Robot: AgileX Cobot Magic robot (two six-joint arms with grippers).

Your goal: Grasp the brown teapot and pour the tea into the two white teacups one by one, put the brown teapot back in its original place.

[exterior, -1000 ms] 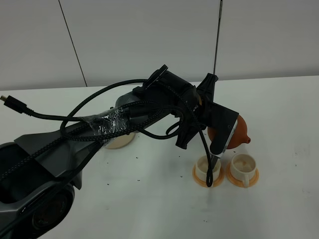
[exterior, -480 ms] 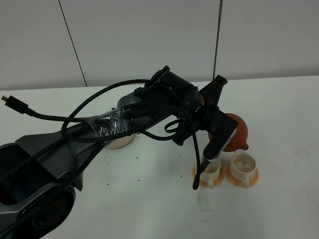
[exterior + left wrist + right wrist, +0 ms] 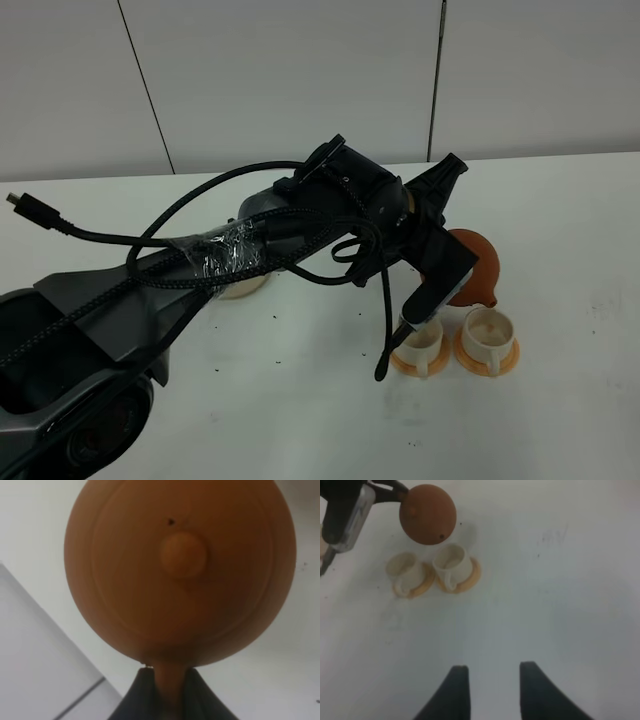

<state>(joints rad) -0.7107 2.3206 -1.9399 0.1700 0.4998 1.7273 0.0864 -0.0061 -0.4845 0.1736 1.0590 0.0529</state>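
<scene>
Left wrist view: teapot clamped by its handle

The left gripper (image 3: 170,695) is closed on the straight handle of the brown teapot (image 3: 180,570). The pot's smooth, round clay body and small knobbed lid are turned toward the lens. From above, the pot is seen held aloft close beside two white teacups (image 3: 425,338) (image 3: 488,330), each set on one small orange saucer (image 3: 490,362). One flat cream coaster (image 3: 238,288) is half hidden behind the arm, well apart. The right gripper (image 3: 491,680) is spread wide and empty over the white table (image 3: 560,605).
</scene>
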